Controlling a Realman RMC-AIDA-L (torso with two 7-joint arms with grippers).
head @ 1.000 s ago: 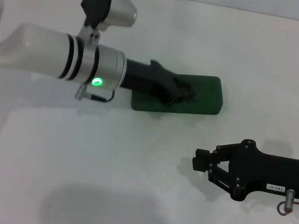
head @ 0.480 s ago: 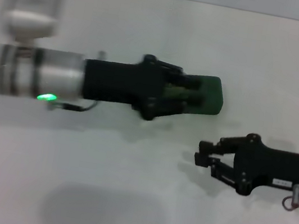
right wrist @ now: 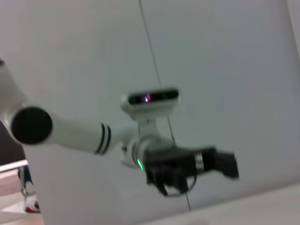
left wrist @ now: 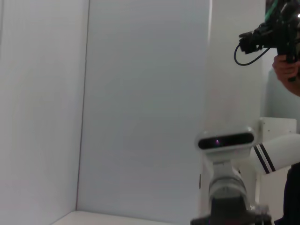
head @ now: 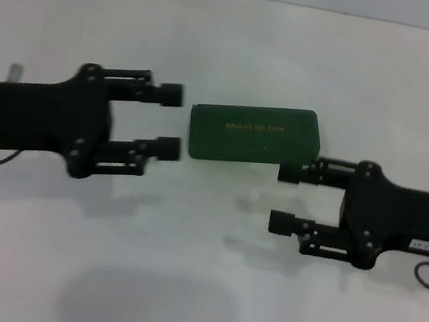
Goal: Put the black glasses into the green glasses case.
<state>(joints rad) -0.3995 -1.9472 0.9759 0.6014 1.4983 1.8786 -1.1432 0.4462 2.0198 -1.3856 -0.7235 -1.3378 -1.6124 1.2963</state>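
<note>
Head view: the green glasses case (head: 254, 133) lies closed and flat on the white table (head: 194, 288), its long axis running left to right and the small gold lettering on its lid facing up. The left pincer (head: 171, 121) hovers high above the table, off the case's left end, released, with one fingertip level with the far edge of the case and the other level with its near edge; neither fingertip touches the case. The right pincer (head: 285, 197) hovers near the case's right, near corner, also released; its farther finger (head: 304, 174) is high above the near right corner of the case, while the nearer finger is apart from it, over bare table. Both pincers point toward the case from opposite ends. The black glasses cannot be seen in any view; with the lid shut, the contents of the case cannot be told.

Right wrist view: shows the left arm's pincer (right wrist: 224, 163) farther off against a pale wall, with the left arm's own wrist camera (right wrist: 150, 99) above it.

Left wrist view: shows the right arm with its wrist camera (left wrist: 226, 140) and pale wall panels, not the case.
</note>
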